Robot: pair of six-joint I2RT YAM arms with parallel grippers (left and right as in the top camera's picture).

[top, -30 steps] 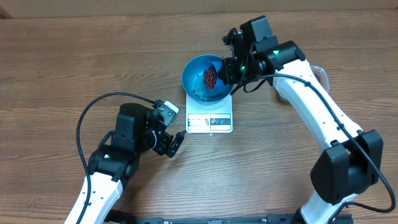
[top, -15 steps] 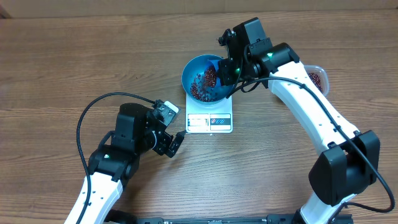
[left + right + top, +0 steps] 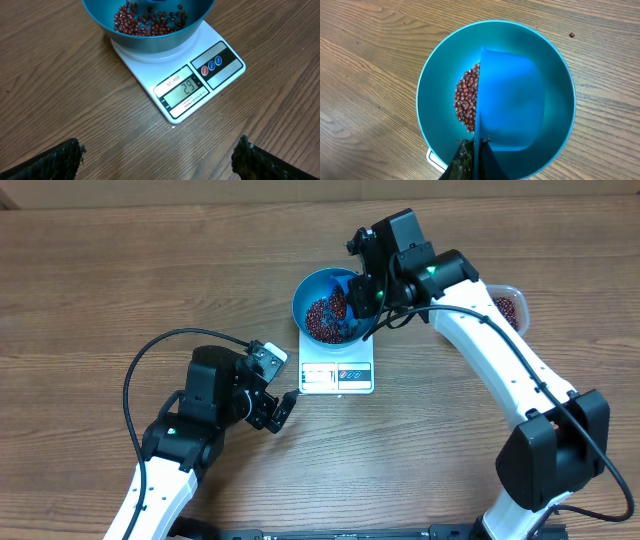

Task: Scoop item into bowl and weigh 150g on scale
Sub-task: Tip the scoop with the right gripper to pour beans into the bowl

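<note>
Wooden tabletop (image 3: 100, 300) carries one scale (image 3: 338, 375), one bowl (image 3: 297, 305) of beans (image 3: 320, 316); right pincer (image 3: 472, 156) grips one scoop (image 3: 512, 100), left pincer (image 3: 157, 160) gapes wide.

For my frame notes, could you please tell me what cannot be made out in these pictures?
Overhead: scale display too small to read; clear tub partly behind the right arm.
Right wrist: scoop covers part of the beans; bowl hides nearly all the scale.
Left wrist: top edge cuts the bowl.
</note>
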